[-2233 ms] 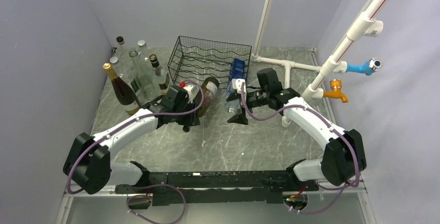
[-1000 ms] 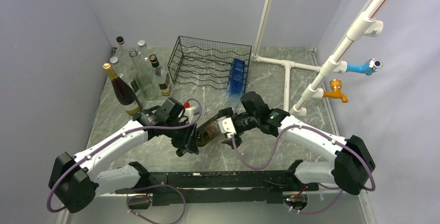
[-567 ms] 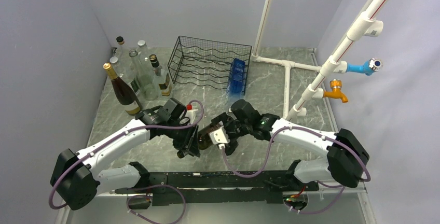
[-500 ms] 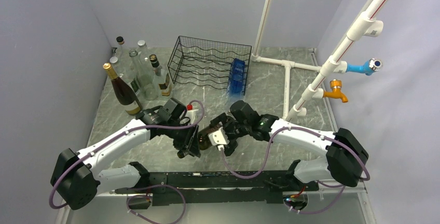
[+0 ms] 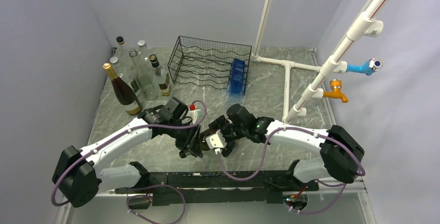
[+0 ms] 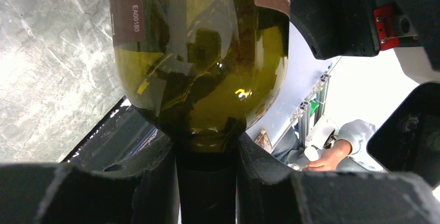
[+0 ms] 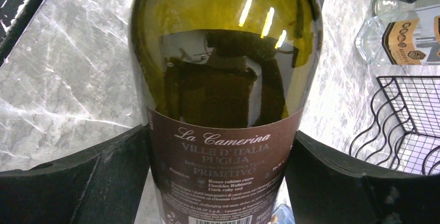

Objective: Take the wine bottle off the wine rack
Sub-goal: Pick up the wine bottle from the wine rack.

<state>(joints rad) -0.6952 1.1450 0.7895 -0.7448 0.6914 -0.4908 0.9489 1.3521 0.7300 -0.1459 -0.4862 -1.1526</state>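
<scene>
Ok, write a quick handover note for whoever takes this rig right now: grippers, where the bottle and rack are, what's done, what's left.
Left gripper: shut on the neck of the wine bottle.
Right gripper: jaws straddle the bottle's body at the label; whether they grip it is not clear.
Bottle: on its side between the two arms, in front of the wine rack and clear of it.
Done: bottle is off the rack.
Left: probably set it down and release both grippers.
</scene>
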